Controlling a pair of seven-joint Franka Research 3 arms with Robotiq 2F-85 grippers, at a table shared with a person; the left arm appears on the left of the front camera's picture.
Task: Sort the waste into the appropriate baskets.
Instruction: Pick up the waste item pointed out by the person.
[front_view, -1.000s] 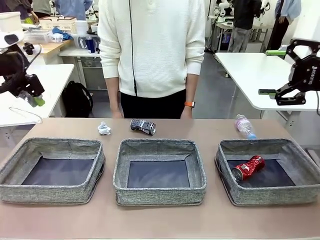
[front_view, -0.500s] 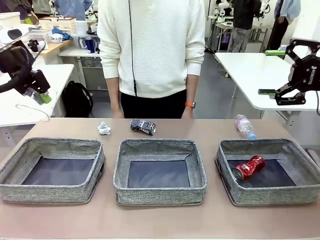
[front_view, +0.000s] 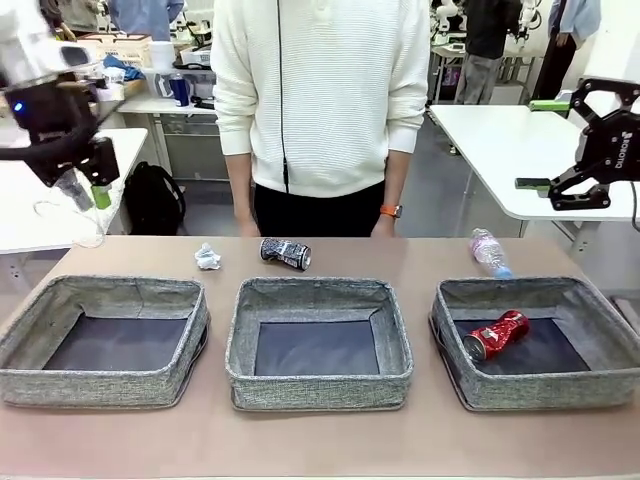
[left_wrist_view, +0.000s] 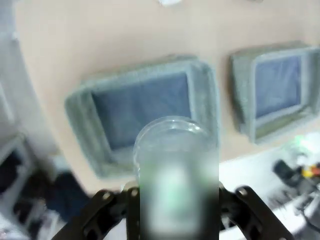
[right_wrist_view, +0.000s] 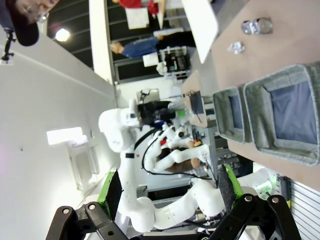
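My left gripper (front_view: 88, 190) hangs high at the far left, shut on the clear plastic cup (front_view: 74, 190). In the left wrist view the cup (left_wrist_view: 175, 165) stands blurred between the fingers (left_wrist_view: 107, 200), above the left basket (left_wrist_view: 85, 105). My right gripper (front_view: 530, 144) is raised at the far right, open, with nothing between its green pads (right_wrist_view: 112, 192). The three grey baskets (front_view: 100, 385) (front_view: 320, 385) (front_view: 540, 388) sit in a row. The crushed red can (front_view: 497, 335) lies in the right one. Behind them lie the paper wad (front_view: 208, 257), the black-and-white can (front_view: 286, 253) and the bottle (front_view: 490, 252).
A person in a white sweater (front_view: 315, 100) stands at the table's far edge, hands hanging near it. White tables stand behind at left (front_view: 40, 200) and right (front_view: 500, 150). Bare tabletop (front_view: 320, 440) runs along the front of the baskets.
My left arm has risen and swung rightward with the cup in its grip. The person has shifted slightly to the right. The right arm has stayed put.
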